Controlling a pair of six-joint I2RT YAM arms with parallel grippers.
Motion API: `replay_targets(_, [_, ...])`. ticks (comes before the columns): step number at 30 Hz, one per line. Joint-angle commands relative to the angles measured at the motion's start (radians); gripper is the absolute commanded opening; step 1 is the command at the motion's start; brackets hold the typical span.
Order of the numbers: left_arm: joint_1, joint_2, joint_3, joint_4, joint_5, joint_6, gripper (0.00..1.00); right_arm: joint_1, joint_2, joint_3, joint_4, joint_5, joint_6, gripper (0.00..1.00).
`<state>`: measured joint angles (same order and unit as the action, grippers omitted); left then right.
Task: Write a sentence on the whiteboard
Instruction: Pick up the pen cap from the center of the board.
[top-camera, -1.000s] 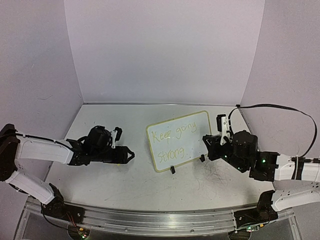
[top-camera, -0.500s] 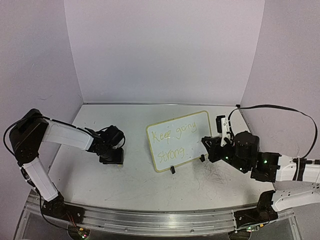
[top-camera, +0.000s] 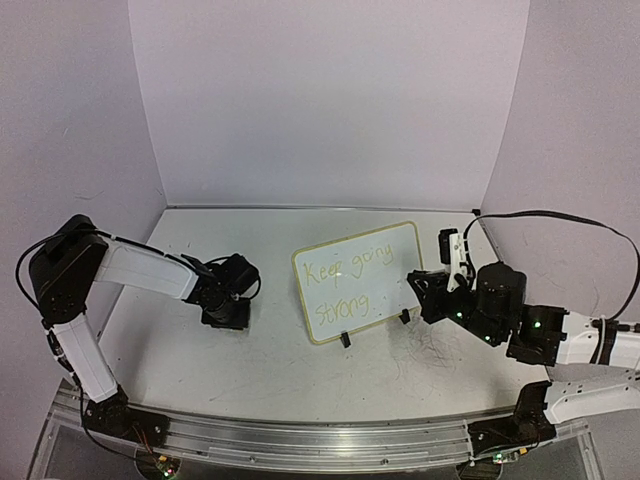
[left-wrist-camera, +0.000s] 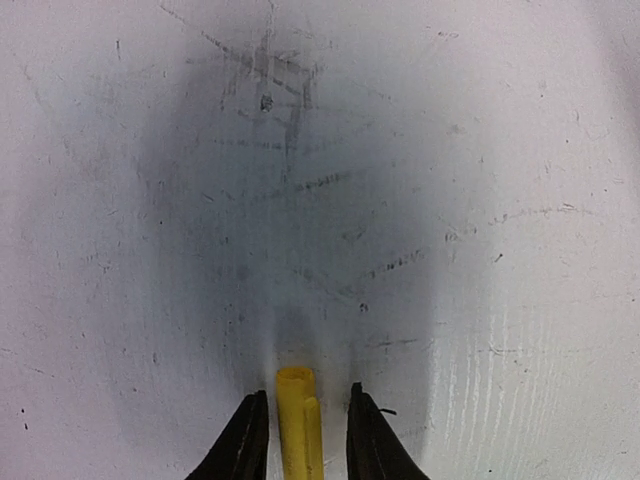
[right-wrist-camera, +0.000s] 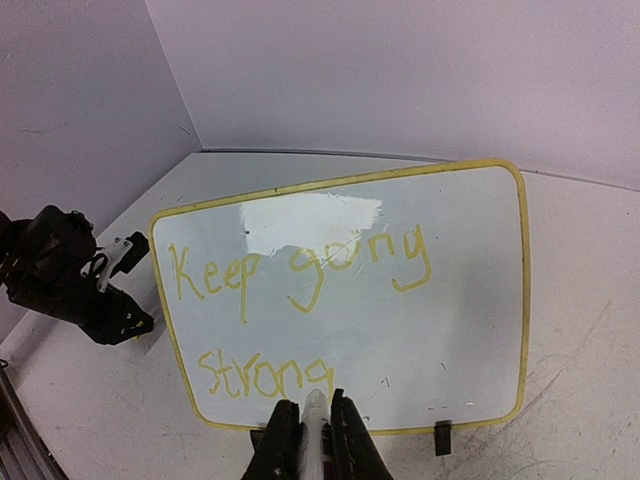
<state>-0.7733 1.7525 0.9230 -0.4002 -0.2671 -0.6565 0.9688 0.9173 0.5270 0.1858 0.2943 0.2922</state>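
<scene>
My right hand (right-wrist-camera: 313, 440) pinches a pen (right-wrist-camera: 314, 408), its tip toward the whiteboard (right-wrist-camera: 480, 300) propped just ahead, with the sentence (right-wrist-camera: 300, 270) "Keep going strong" on it. Well to the board's left, my left hand (left-wrist-camera: 305, 430) hangs over the desk (left-wrist-camera: 500, 150), fingers close beside a yellow piece (left-wrist-camera: 296, 400); I cannot tell if they grip it.

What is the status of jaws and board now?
Left jaws open around yellow cap. Right jaws shut on marker, near board bottom rim. Sentence "Keep going strong" written. Nothing in the way.
</scene>
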Motion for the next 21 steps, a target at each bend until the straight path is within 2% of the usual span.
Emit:
replay_targets(1, [-0.021,0.071,0.001,-0.052,0.086,-0.01,0.25,-0.005,0.016,0.009,0.025,-0.002,-0.007,0.0])
replay_targets(9, [-0.033,0.074,-0.039,-0.079,0.125,-0.026,0.25,-0.004,-0.001,-0.005,0.048,-0.003,-0.004,0.0])
replay_targets(14, [-0.049,0.1,-0.046,-0.099,0.126,-0.03,0.21,-0.005,0.012,0.002,0.05,-0.013,-0.005,0.0])
replay_targets(21, [-0.055,0.1,-0.057,-0.111,0.123,-0.037,0.05,-0.005,0.002,-0.006,0.071,-0.019,0.004,0.0])
